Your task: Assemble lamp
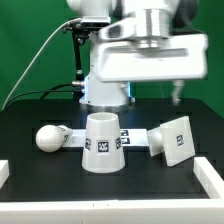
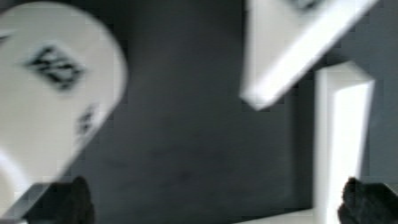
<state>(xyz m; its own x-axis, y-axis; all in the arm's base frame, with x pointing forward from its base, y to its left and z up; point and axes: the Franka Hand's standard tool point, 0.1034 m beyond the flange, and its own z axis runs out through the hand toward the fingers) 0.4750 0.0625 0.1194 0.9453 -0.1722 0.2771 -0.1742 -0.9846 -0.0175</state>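
Observation:
In the exterior view the white cone shade (image 1: 100,142) stands upright at the table's middle, with a tag on its front. The ball-headed bulb (image 1: 49,138) lies on its side at the exterior view's left of the shade. The squarish base block (image 1: 172,140) leans tilted at the right. My gripper (image 1: 154,97) hangs a little above them, open and empty, blurred by motion. In the wrist view the shade (image 2: 54,90) and a white tagged part that looks like the base block (image 2: 294,45) lie close below my open gripper (image 2: 214,205). Only the dark fingertips (image 2: 63,203) show.
The marker board (image 1: 131,138) lies behind the shade. White raised rails (image 1: 210,176) edge the black table at the front corners. The white robot pedestal (image 1: 105,85) stands behind the parts. A white strip (image 2: 349,125) shows in the wrist view; I cannot tell what it is.

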